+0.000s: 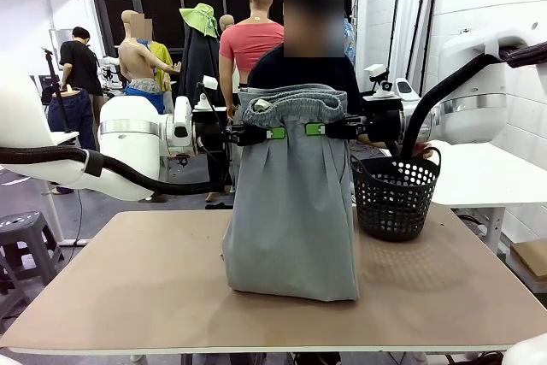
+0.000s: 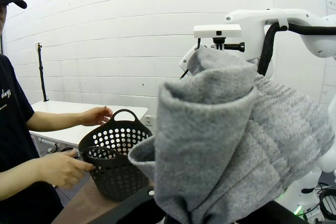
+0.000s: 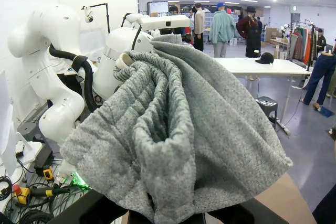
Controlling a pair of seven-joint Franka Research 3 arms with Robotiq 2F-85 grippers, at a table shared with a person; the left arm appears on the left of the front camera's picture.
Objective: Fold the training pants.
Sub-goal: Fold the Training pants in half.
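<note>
The left fingers (image 1: 272, 133) and right fingers (image 1: 313, 129) each pinched the waistband of the grey pants (image 1: 292, 211), which hung down onto the tabletop (image 1: 128, 279).

The light grey soft jersey training pants (image 1: 293, 203) hang upright at the counter's centre (gathered elastic waistband at 12 o'clock), doubled lengthwise, bottom fold resting on the counter.

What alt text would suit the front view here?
Both arms hold the grey training pants up by the waistband, left gripper and right gripper pinching either side, the bottom fold resting on the table. A black basket stands to the right, a person behind.
</note>
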